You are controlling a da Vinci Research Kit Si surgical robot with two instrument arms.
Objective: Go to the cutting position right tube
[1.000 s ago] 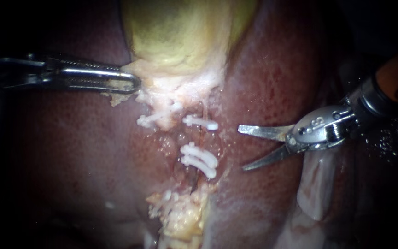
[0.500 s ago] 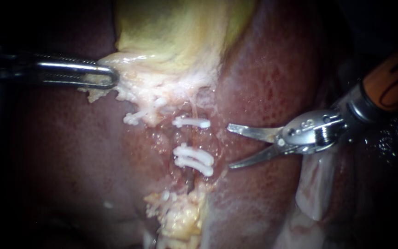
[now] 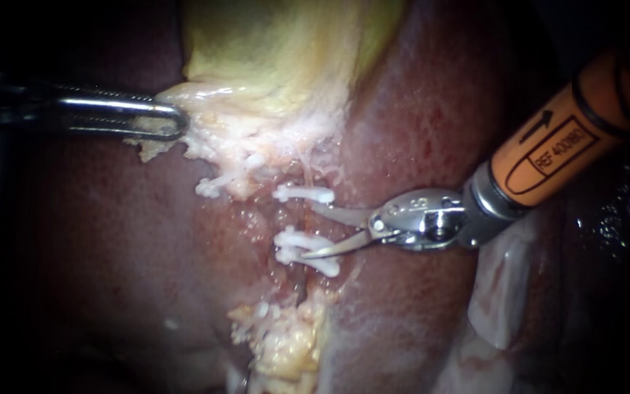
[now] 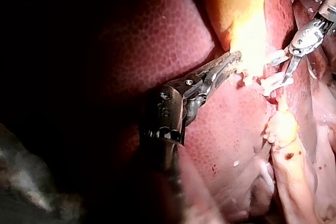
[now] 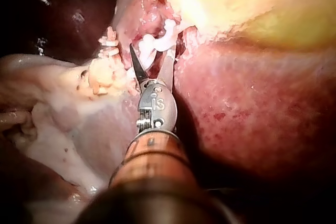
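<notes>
Jaws: right instrument's (image 3: 308, 230) apart at clips (image 3: 302, 193), left instrument's (image 3: 180, 124) on gallbladder (image 3: 278, 51).

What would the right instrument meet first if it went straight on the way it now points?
Most likely the right tube, in the stretch between the upper clip and the two lower clips: the right instrument points there, open. Depth is unclear; it may be touching.
</notes>
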